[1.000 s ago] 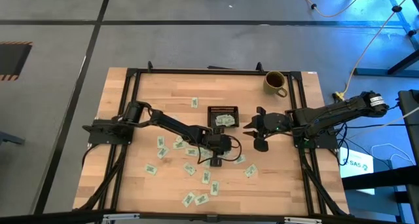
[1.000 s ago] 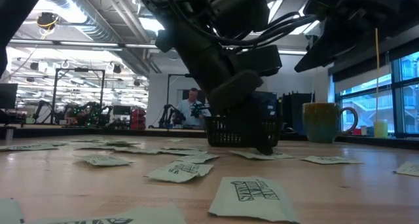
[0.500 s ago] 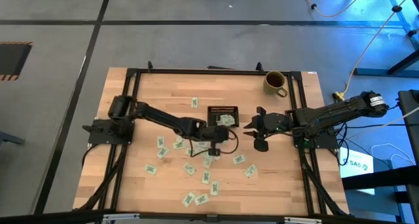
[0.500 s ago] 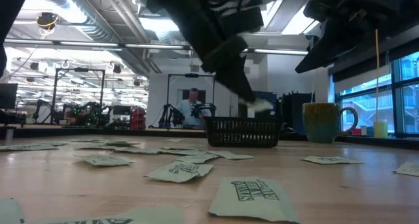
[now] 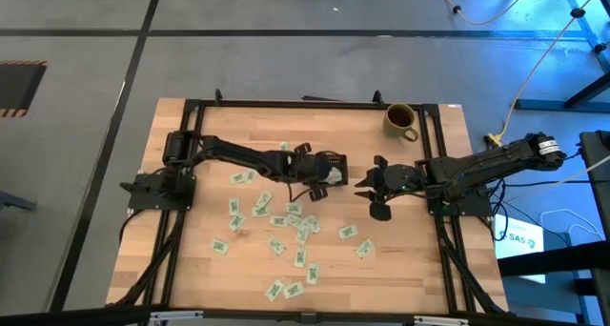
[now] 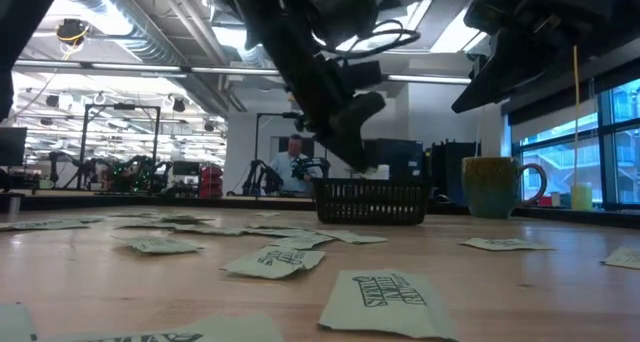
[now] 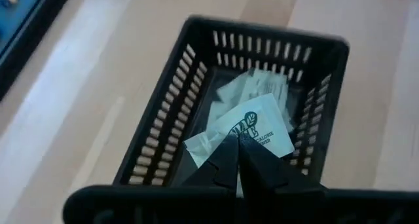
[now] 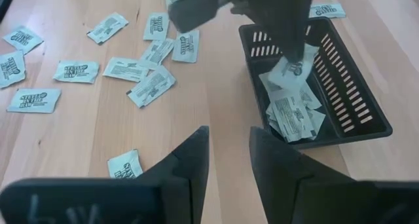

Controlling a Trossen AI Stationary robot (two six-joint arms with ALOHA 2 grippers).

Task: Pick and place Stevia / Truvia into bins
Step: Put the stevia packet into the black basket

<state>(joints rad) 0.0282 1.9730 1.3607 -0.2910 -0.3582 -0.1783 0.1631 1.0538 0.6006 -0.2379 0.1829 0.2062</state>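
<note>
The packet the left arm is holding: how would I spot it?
Find the black tray near the mug. Above it, the left gripper pinches one packet. It alone hangs in the air; others lie flat.

The pale wood bench point(image 5: 191, 259), edged by a black frame, carries a black slotted tray point(image 5: 325, 168) near its middle, with packets inside. An olive-yellow mug point(image 5: 400, 120) stands at the far right corner. Green-and-white sweetener packets point(image 5: 286, 221) lie scattered flat over the near half, some overlapping, one point(image 5: 283, 149) apart behind the tray.
</note>
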